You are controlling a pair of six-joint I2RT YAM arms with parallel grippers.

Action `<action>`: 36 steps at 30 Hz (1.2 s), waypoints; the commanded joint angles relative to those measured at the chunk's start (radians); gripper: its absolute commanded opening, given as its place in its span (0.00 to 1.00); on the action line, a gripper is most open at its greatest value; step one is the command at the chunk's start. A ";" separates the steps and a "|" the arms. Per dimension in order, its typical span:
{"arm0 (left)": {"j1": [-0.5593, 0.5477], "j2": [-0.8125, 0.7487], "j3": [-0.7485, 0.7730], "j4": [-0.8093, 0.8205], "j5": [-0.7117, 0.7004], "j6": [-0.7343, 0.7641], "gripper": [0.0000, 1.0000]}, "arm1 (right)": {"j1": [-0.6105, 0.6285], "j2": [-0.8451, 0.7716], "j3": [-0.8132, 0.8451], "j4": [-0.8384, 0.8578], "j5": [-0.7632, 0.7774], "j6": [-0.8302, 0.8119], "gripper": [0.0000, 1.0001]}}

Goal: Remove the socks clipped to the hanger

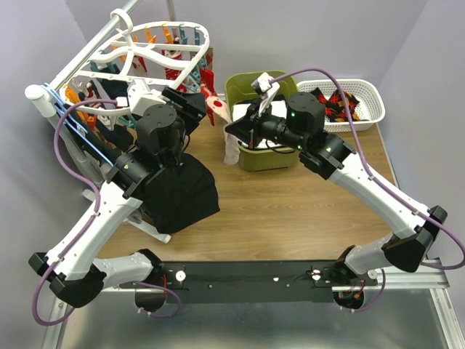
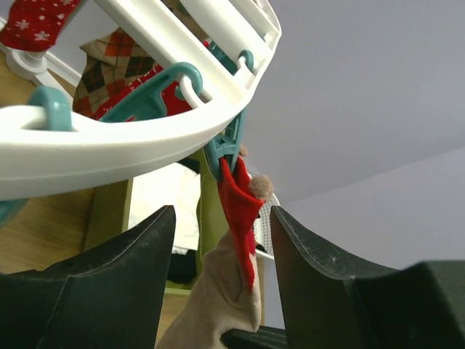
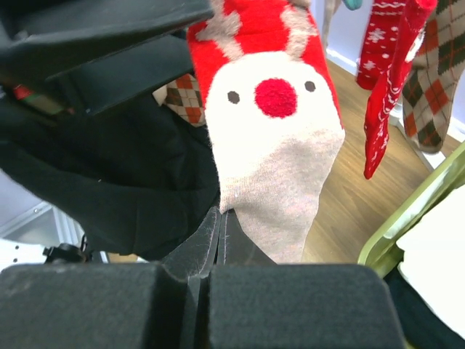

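Under the hanger [image 2: 109,142] rim, at its table-side end: reindeer sock [image 3: 272,131] hangs cuff-up from a teal clip [image 2: 225,149], not yet free.

Left gripper [image 2: 224,218]: fingers spread wide, one each side of the red cuff just below the clip, touching neither.

Right gripper [image 3: 218,236]: fingers pressed together at the side edge of the sock's beige middle. That edge runs into them, so it reads as a pinch on the sock.

Step in hand, as judged: get this sock out of its clip.
- The cuff sits deep in the clip, so a sideways tug would probably only swing the frame.
- Better to pull straight down along the clip's line.
- The left fingers should close high on the cuff, near the clip, to keep the stretch short.
- Neighbouring argyle sock [image 3: 429,73] and red snowflake sock [image 3: 385,87] hang near; keep clear of them.

Containers:
- Olive-green bin [image 1: 269,158], right of the hanger: folded white cloth [image 1: 241,114] plus something dark, mostly hidden by the right arm.
- White mesh basket [image 1: 363,120], far right: loose socks [image 1: 338,102], red, black and orange.
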 commanded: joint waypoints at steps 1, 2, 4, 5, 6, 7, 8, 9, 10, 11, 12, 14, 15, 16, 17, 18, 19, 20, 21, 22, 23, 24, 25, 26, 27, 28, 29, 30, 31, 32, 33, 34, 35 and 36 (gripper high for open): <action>-0.006 0.013 0.052 -0.018 -0.107 -0.043 0.64 | 0.009 -0.024 0.017 -0.040 -0.050 -0.031 0.01; -0.006 0.020 0.057 -0.018 -0.104 -0.045 0.65 | 0.009 -0.026 0.015 -0.049 -0.053 -0.034 0.01; -0.006 0.030 0.062 -0.002 -0.107 -0.046 0.66 | 0.009 -0.029 0.012 -0.055 -0.058 -0.040 0.01; -0.007 0.035 0.062 0.004 -0.115 -0.046 0.68 | 0.009 -0.032 0.011 -0.058 -0.060 -0.040 0.01; -0.006 0.041 0.063 0.009 -0.119 -0.045 0.68 | 0.011 -0.037 0.011 -0.058 -0.061 -0.046 0.01; -0.006 0.055 0.068 0.011 -0.128 -0.048 0.69 | 0.011 -0.040 0.011 -0.060 -0.067 -0.046 0.01; -0.006 0.061 0.069 0.012 -0.141 -0.046 0.68 | 0.012 -0.040 0.012 -0.060 -0.072 -0.048 0.01; -0.006 0.067 0.071 0.018 -0.142 -0.046 0.68 | 0.011 -0.040 0.015 -0.063 -0.075 -0.050 0.01; -0.006 0.079 0.074 0.027 -0.145 -0.042 0.68 | 0.012 -0.040 0.017 -0.065 -0.084 -0.048 0.01; -0.006 0.086 0.077 0.031 -0.150 -0.042 0.68 | 0.014 -0.040 0.020 -0.068 -0.086 -0.051 0.01; -0.007 0.092 0.080 0.029 -0.155 -0.042 0.69 | 0.015 -0.041 0.021 -0.071 -0.086 -0.056 0.01; -0.006 0.101 0.085 0.025 -0.184 -0.045 0.68 | 0.016 -0.043 0.026 -0.078 -0.086 -0.057 0.01; -0.006 0.101 0.085 0.023 -0.196 -0.048 0.69 | 0.016 -0.044 0.026 -0.078 -0.086 -0.060 0.01; -0.007 0.101 0.083 0.023 -0.208 -0.048 0.69 | 0.019 -0.049 0.024 -0.077 -0.084 -0.060 0.01; -0.006 0.101 0.082 0.028 -0.223 -0.039 0.68 | 0.019 -0.051 0.021 -0.075 -0.084 -0.060 0.01; -0.006 0.104 0.083 0.028 -0.234 -0.034 0.68 | 0.020 -0.052 0.017 -0.074 -0.084 -0.063 0.01; -0.006 0.113 0.086 0.023 -0.247 -0.029 0.68 | 0.019 -0.054 0.012 -0.072 -0.083 -0.065 0.01; -0.006 0.118 0.097 0.015 -0.268 -0.026 0.68 | 0.020 -0.057 0.011 -0.074 -0.081 -0.063 0.01; -0.006 0.121 0.100 0.012 -0.280 -0.025 0.67 | 0.020 -0.057 0.008 -0.074 -0.081 -0.063 0.01; -0.006 0.125 0.100 0.012 -0.290 -0.025 0.67 | 0.022 -0.057 0.005 -0.072 -0.083 -0.062 0.01; -0.006 0.127 0.094 0.015 -0.309 -0.025 0.66 | 0.022 -0.060 0.005 -0.077 -0.086 -0.062 0.01; -0.006 0.127 0.088 0.020 -0.316 -0.022 0.65 | 0.022 -0.060 0.005 -0.078 -0.086 -0.063 0.01; -0.006 0.124 0.082 0.040 -0.322 -0.019 0.64 | 0.022 -0.061 0.006 -0.078 -0.087 -0.065 0.01; -0.004 0.119 0.063 0.058 -0.328 -0.007 0.62 | 0.022 -0.061 0.008 -0.083 -0.087 -0.066 0.01; -0.006 0.118 0.054 0.081 -0.326 0.018 0.61 | 0.023 -0.063 0.009 -0.085 -0.087 -0.066 0.01; -0.006 0.116 0.048 0.109 -0.328 0.026 0.60 | 0.025 -0.063 0.009 -0.085 -0.087 -0.066 0.01; -0.004 0.116 0.042 0.116 -0.329 0.032 0.57 | 0.025 -0.064 0.011 -0.086 -0.089 -0.066 0.01; -0.004 0.118 0.040 0.123 -0.333 0.035 0.55 | 0.026 -0.066 0.012 -0.086 -0.092 -0.065 0.01; -0.004 0.121 0.040 0.127 -0.334 0.040 0.53 | 0.028 -0.067 0.012 -0.086 -0.095 -0.065 0.01; -0.006 0.124 0.043 0.127 -0.337 0.043 0.45 | 0.028 -0.069 0.009 -0.085 -0.096 -0.062 0.01; -0.004 0.127 0.045 0.127 -0.337 0.044 0.42 | 0.029 -0.070 0.008 -0.085 -0.095 -0.063 0.01; -0.004 0.129 0.045 0.132 -0.337 0.047 0.38 | 0.029 -0.072 0.006 -0.085 -0.089 -0.060 0.01; -0.004 0.130 0.046 0.135 -0.333 0.053 0.28 | 0.029 -0.075 0.003 -0.086 -0.087 -0.062 0.01; -0.006 0.132 0.046 0.139 -0.328 0.059 0.24 | 0.029 -0.078 -0.003 -0.086 -0.086 -0.059 0.01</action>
